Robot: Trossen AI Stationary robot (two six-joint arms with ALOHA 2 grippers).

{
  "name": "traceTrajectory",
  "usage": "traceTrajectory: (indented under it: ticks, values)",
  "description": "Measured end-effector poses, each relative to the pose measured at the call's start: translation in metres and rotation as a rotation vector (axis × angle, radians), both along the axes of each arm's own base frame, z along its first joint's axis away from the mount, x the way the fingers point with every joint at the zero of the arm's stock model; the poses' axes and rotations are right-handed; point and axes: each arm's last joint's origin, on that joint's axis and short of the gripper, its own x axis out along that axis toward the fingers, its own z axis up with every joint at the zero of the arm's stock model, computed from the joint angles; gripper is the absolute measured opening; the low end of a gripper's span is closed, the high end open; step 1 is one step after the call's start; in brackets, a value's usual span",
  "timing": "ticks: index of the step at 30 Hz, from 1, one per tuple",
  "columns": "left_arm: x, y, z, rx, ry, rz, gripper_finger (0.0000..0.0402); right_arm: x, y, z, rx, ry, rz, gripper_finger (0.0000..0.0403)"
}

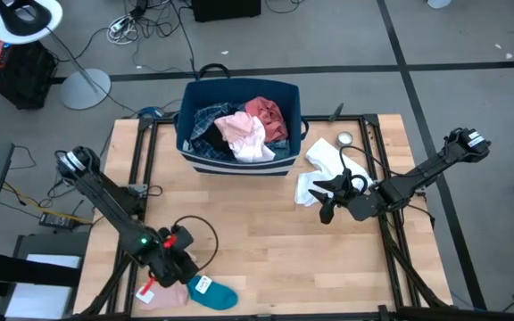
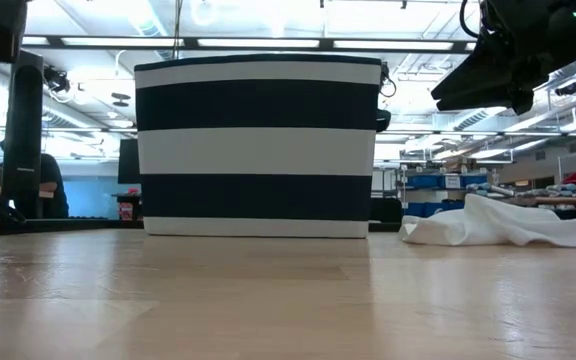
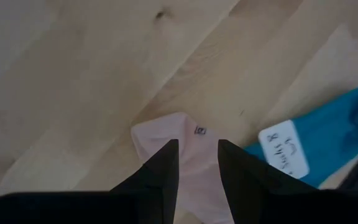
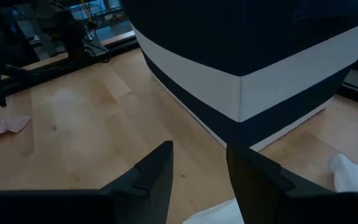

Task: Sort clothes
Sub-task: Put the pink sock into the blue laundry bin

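My left gripper (image 1: 161,278) is open at the table's near left, pointing down over a pale pink piece (image 3: 191,149); its fingers stand over the piece's two sides. A teal sock (image 1: 214,293) with a white label (image 3: 283,151) lies beside the piece. My right gripper (image 1: 327,198) is open and empty at the right, above the near edge of a white garment (image 1: 321,171) that lies flat on the table, also in the low view (image 2: 508,225). The striped bin (image 1: 237,125) holds plaid (image 1: 205,120), pale pink (image 1: 242,132) and coral-red (image 1: 266,114) clothes. My left gripper comes at the pale pink piece from above, with the cloth (image 3: 197,168) showing in the gap between its two fingers. The piece lies flat on the table. I cannot tell whether the fingertips touch it.
A small round metal tin (image 1: 344,139) stands at the far right, beside the white garment. The bin (image 2: 258,145) stands at the far middle of the table. Bare wood (image 1: 257,232) lies between the two arms.
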Motion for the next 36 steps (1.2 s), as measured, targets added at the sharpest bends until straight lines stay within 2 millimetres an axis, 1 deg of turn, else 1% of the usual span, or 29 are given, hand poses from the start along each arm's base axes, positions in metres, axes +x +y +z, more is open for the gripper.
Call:
traceTrajectory:
  ticks: [5,17,19,21,24,25,31,36]
  values:
    - [0.003,-0.007,-0.017,0.001,0.084,-0.012,0.0117,0.000,0.000,0.000,0.007,-0.004,-0.003,0.0151]
    - [0.010,-0.014,-0.051,0.086,0.180,-0.009,0.0117,0.000,0.000,0.000,0.008,-0.004,-0.002,0.0151]
    - [0.011,-0.015,-0.053,0.085,0.191,-0.008,0.0109,0.000,0.000,0.000,0.008,-0.004,-0.002,0.0151]
    - [0.012,-0.015,-0.053,0.074,0.199,-0.016,0.0085,0.000,0.000,0.000,0.008,-0.003,-0.002,0.0151]
    - [0.011,-0.010,-0.045,0.051,0.214,-0.054,0.0023,0.000,0.000,0.000,0.008,-0.003,-0.002,0.0151]
    - [0.010,-0.008,-0.042,0.040,0.225,-0.059,0.0014,0.000,0.000,0.000,0.008,-0.004,-0.002,0.0151]
    - [0.002,0.010,-0.011,0.039,0.180,-0.059,0.0006,0.000,0.000,0.000,0.007,-0.003,-0.002,0.0151]
    - [-0.009,0.025,0.023,0.066,0.067,-0.034,0.0002,0.000,0.000,0.000,0.006,-0.003,-0.002,0.0151]
